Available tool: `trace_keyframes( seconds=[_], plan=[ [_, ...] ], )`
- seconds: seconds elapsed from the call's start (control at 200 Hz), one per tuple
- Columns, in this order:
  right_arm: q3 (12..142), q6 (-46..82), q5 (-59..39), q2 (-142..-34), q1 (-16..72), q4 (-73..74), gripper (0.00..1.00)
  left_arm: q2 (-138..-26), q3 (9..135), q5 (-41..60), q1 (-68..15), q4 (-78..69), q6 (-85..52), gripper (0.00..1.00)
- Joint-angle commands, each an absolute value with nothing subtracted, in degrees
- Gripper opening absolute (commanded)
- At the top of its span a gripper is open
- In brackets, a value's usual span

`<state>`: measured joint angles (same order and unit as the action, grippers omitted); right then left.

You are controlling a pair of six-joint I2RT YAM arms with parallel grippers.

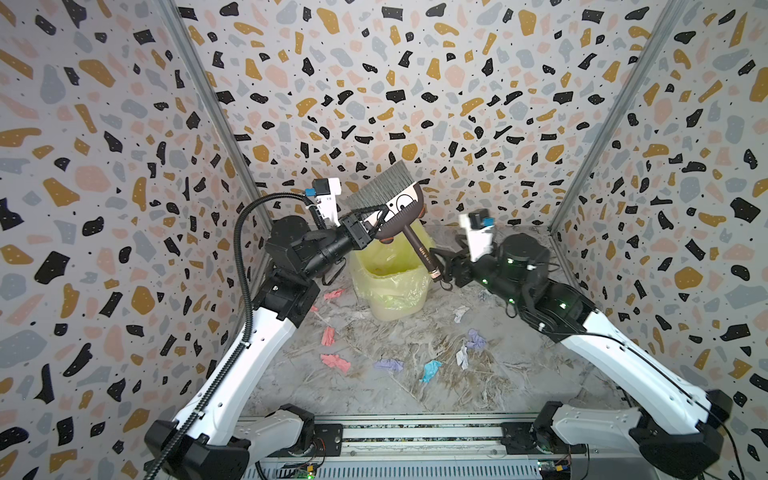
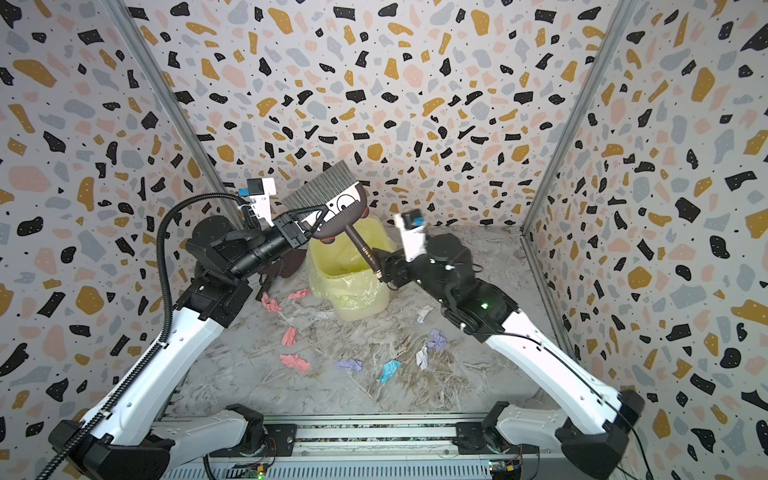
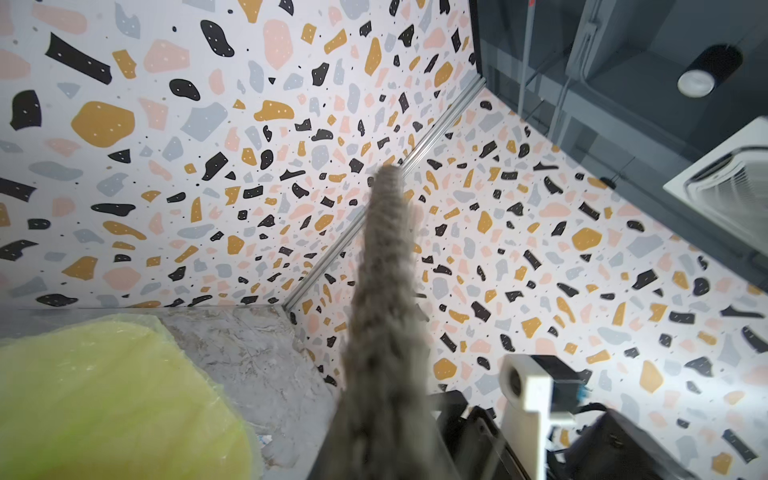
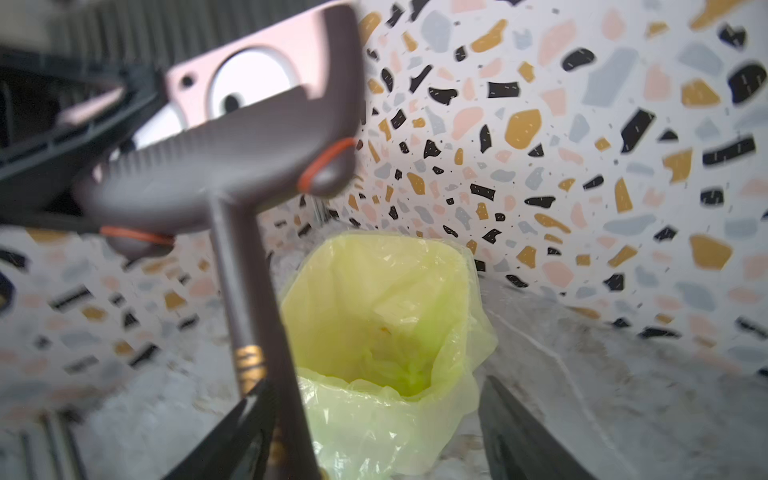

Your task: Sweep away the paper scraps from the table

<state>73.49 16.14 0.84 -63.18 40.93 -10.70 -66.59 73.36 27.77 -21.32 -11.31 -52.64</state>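
Observation:
A small brown brush [image 1: 390,203] with grey bristles and a cartoon face hangs tilted above the bin, bristles up. My left gripper [image 1: 374,226] is shut on the brush head. My right gripper [image 1: 442,266] stands open at the lower end of the handle [image 1: 419,249]. In the right wrist view the handle [image 4: 253,332] lies against one finger [image 4: 232,436], with a wide gap to the other finger. Several paper scraps lie on the table [image 1: 519,374]: pink [image 1: 335,361], lilac [image 1: 388,365], light blue [image 1: 430,370], white [image 1: 462,356]. The bristles [image 3: 386,332] hide my left jaws in the left wrist view.
A bin with a yellow liner [image 1: 390,282] stands at the back middle, under the brush. More scraps lie near it, pink [image 2: 299,294] and white [image 2: 424,312]. A dark brown flat thing [image 2: 286,266] lies under my left arm. Speckled walls close three sides.

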Motion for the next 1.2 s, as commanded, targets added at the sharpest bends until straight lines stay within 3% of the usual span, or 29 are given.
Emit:
trace_keyframes(
  seconds=[0.0,0.23,0.606,0.756,0.966,1.191],
  plan=[
    [67.1,30.38,-16.3,-56.92,34.34,2.79,0.86,-65.19,73.25,25.9,-21.09,-27.31,-60.11,0.0],
    [54.82,44.23,-25.95,-54.71,30.4,25.12,0.98,-66.97,73.88,24.88,-21.17,-34.31,-65.05,0.0],
    [53.77,55.43,-31.92,-64.61,30.51,50.27,0.99,-67.5,71.54,23.68,-21.75,-36.64,-66.0,0.0],
    [55.89,56.17,-32.91,-67.32,31.28,52.69,0.97,-67.83,70.91,23.56,-21.89,-36.57,-65.77,0.0],
    [58.47,55.68,-32.87,-69.31,32.39,52.67,0.85,-68.03,70.3,23.68,-22.06,-35.78,-65.05,0.0],
    [59.84,55.79,-33.3,-71.3,33.77,52.69,0.79,-68.12,69.37,23.49,-22.16,-35.67,-64.28,0.0]
  ],
)
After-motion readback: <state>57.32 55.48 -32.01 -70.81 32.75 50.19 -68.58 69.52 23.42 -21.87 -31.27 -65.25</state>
